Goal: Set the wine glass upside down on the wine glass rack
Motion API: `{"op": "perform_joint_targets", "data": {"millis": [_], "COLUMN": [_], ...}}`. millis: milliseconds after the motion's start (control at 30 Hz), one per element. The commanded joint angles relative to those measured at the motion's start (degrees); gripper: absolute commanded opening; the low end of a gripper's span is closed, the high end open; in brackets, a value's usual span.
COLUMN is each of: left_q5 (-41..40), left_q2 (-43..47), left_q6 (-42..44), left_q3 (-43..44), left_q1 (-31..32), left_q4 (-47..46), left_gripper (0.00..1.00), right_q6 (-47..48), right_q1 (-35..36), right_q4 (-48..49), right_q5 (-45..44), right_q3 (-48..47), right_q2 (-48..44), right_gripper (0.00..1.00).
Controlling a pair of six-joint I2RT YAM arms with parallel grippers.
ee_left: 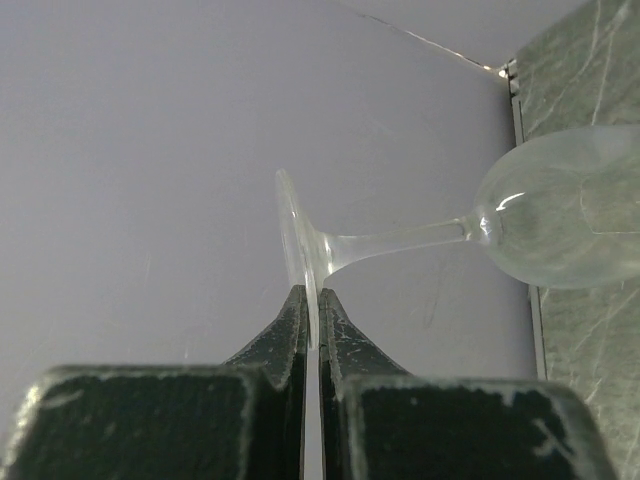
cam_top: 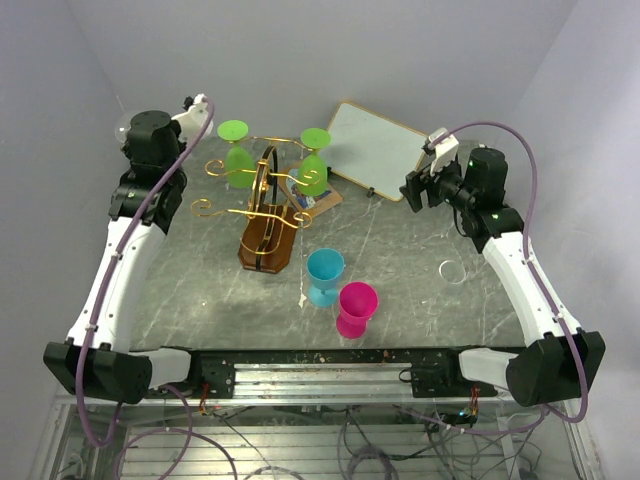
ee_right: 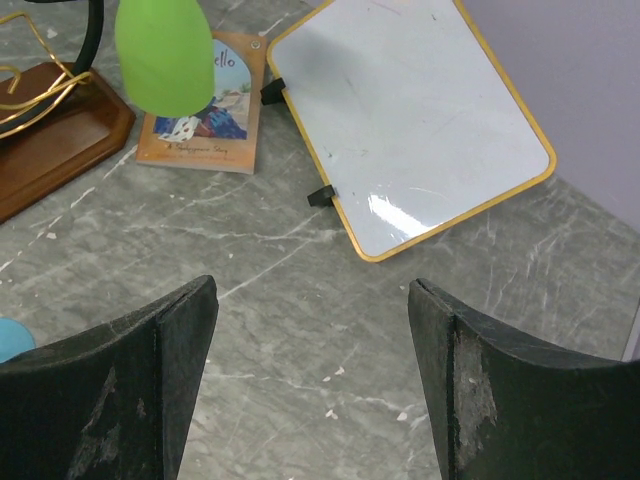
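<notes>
top view: the wine glass rack (cam_top: 268, 215), gold wire with curled arms on a dark wooden base, stands left of centre on the marbled grey bench (cam_top: 420, 300). green glasses (cam_top: 235, 150) hang bowl-down from its rear scrolls, and the front scrolls look free. a blue cup (cam_top: 324, 275) and a pink cup (cam_top: 356, 308), both smooth plastic by the look, stand upright just in front of it. your left arm (cam_top: 130, 240) rears up at the back-left corner, well apart from the rack.

left wrist view: your left end effector (ee_left: 312, 300) is pressed together on the thin round foot of the clear wine glass (ee_left: 560, 210), pinching it edge-on. the stem lies nearly level, with the bowl out by the bench edge and the wall. gripping the foot probably leaves the stem free to slide into a wire slot.

right wrist view: your right end effector (ee_right: 310, 300) is spread and empty, hovering over bare bench near the yellow-rimmed white board (ee_right: 410, 120) and a paper booklet (ee_right: 200, 110), seemingly parked clear of the work.
</notes>
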State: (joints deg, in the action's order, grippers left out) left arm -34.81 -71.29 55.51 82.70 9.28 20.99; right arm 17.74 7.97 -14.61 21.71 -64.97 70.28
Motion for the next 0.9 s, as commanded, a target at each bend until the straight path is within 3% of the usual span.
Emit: {"op": "perform_joint_targets", "data": {"millis": [0, 533, 867], "left_q5": [3.37, 14.55, 18.19], "left_q2": [-0.83, -8.6, -10.81], "left_q6": [5.9, 15.83, 15.53], "left_q3": [-1.44, 1.76, 3.47], "left_q1": [0.33, 3.48, 5.99], "left_q4": [-4.13, 4.18, 3.97], "left_gripper": [0.07, 0.07, 0.07], "right_q6": [-0.87, 0.0, 0.51], "right_q1": [-0.63, -0.56, -0.32], "right_q4": [1.35, 0.73, 0.38], "right_q5": [1.46, 1.67, 1.76], "right_q3": [0.76, 0.63, 0.59], "right_q2": [-0.69, 1.11, 1.77], "right_gripper": [0.77, 0.77, 0.76]}}
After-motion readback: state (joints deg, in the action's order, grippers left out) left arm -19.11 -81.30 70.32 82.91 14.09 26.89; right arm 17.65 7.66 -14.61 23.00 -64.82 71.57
